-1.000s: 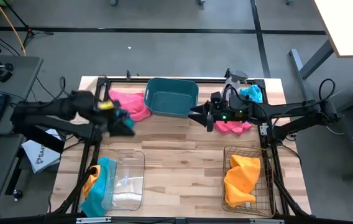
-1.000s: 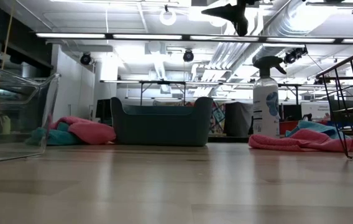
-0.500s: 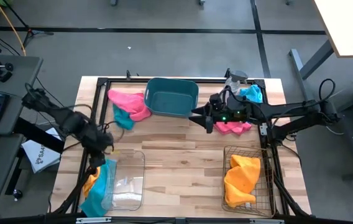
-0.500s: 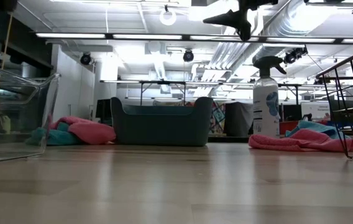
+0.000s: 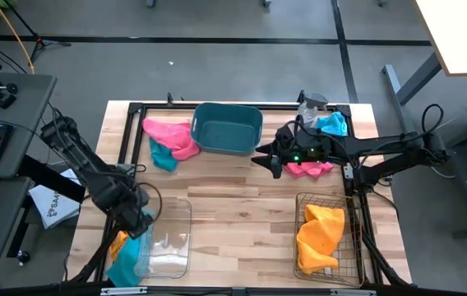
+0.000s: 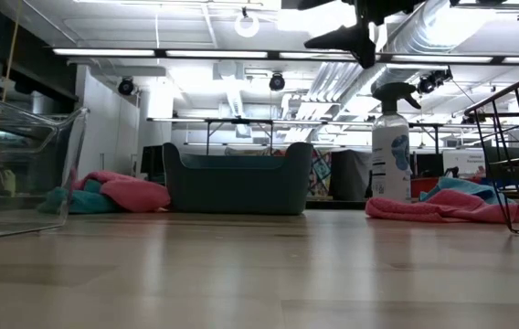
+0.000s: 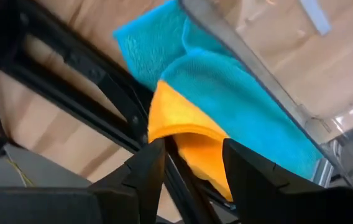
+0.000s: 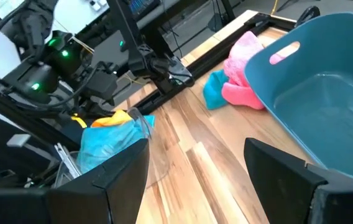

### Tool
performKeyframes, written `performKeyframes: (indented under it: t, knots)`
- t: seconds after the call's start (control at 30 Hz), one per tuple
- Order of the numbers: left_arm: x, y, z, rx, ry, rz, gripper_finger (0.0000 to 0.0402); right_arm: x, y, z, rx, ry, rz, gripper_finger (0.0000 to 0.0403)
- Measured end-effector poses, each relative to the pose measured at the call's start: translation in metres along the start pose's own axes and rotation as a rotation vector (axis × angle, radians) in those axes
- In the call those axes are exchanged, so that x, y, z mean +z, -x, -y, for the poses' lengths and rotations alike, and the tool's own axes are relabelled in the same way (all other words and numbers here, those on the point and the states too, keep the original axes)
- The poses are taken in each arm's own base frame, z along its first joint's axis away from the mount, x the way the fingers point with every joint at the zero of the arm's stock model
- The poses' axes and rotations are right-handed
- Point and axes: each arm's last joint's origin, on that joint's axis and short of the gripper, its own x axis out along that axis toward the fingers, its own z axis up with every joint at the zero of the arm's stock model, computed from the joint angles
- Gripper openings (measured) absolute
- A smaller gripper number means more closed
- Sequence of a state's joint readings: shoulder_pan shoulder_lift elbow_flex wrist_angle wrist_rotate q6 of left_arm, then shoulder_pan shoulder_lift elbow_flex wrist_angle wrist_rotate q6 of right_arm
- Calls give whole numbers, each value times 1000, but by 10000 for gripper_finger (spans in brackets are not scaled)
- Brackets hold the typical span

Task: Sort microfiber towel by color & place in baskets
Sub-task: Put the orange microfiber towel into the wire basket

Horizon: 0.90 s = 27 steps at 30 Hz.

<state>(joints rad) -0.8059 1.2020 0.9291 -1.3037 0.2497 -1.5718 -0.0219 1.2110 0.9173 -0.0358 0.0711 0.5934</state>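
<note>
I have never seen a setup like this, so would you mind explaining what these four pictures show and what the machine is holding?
These are four camera views of one moment at a wooden table with two dark robot arms. One camera looks straight down, one sits at table-top height, and one rides on each wrist.

On the table are a teal rounded plastic tub, a clear plastic rectangular bin, a bronze wire-mesh basket holding an orange towel, and a clear spray bottle. Pink and teal towels lie in two heaps, left of the tub and right of it.

The left gripper is open over an orange and a teal towel draped at the clear bin's edge. The right gripper is open near the tub. Neither holds anything.
</note>
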Motion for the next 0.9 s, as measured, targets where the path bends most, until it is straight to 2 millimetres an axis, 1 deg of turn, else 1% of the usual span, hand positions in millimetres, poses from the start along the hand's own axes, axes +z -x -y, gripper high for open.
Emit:
performKeyframes:
  t: [0.13, 0.3, 0.5, 0.67, 0.9]
  knots:
    - [-10, -7, 7, 10, 62, 0, 152, -2, 0, 1, -11, 1, -17, 259]
    - [-18, -15, 13, 19, 151, 25, 152, -3, 0, 2, -21, 3, -31, 259]
    - [-19, -19, 22, -33, 228, 77, 152, -1, 0, 5, -32, -2, -26, 259]
    - [-18, -20, 22, -39, 287, 102, 152, 2, 0, 9, -47, -8, -16, 259]
    - [-24, -25, 23, -15, 298, 110, 152, 2, 0, 11, -52, -10, -14, 259]
